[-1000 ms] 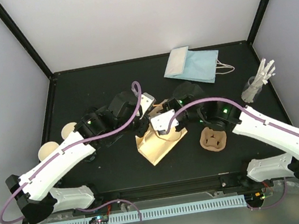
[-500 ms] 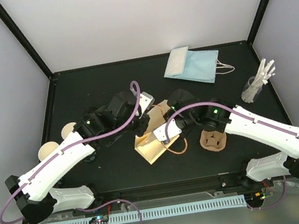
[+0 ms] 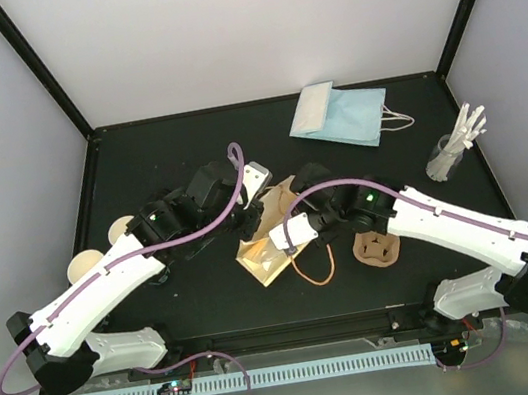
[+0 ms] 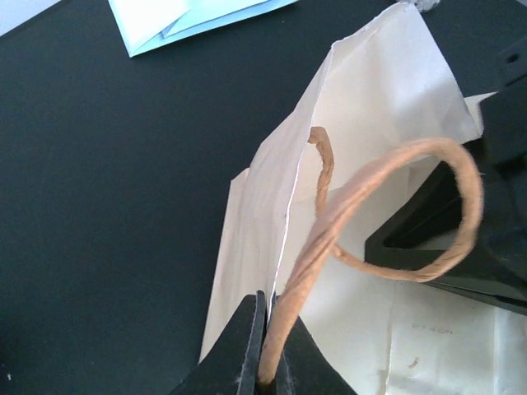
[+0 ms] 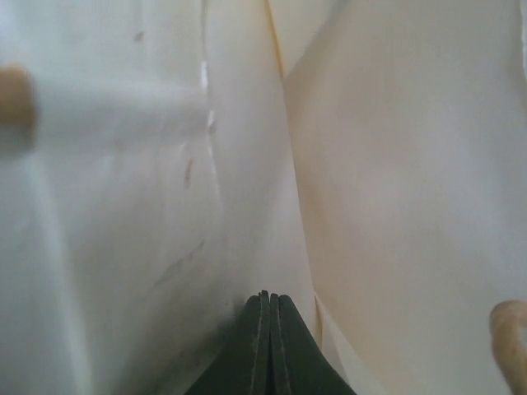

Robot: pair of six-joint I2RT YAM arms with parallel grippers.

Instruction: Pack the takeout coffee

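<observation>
Sight of the takeout coffee is given by none of the three views. It may be hidden beneath an arm or behind paper, but that cannot be told. What is shown is the readying of its container. A partly opened tan paper bag [image 3: 266, 258] lies in the middle of the black table [image 3: 175, 151], between the two arms.

The left gripper [image 4: 267, 329] is clenched on the bag's twisted brown paper handle [image 4: 420, 152], with the edge of the near wall caught just beside the tips. The right gripper [image 5: 268, 309] is pressed tight as well, deep among the pale walls. A crease of the bag appears to run down between its tips, so a pinch on the opposite wall is judged likely. The mouth is judged to be in the course of being spread, and the packing itself is not yet begun.

A brown moulded-pulp cup carrier [image 3: 376, 248] sits just beside the right arm, pale blue paper bags [image 3: 339, 114] lie at the far side, and cream lidless cups [image 3: 85, 264] are seen at the left.

The coffee is expected to be light, though top-heavy if filled, with a thin wall that is dented by a hard squeeze and a lid that can be popped off. It is best taken around the body just beneath the rim, where the rolled edge stiffens the paper. It should be held upright and lowered in only once the mouth is spread wide enough.
</observation>
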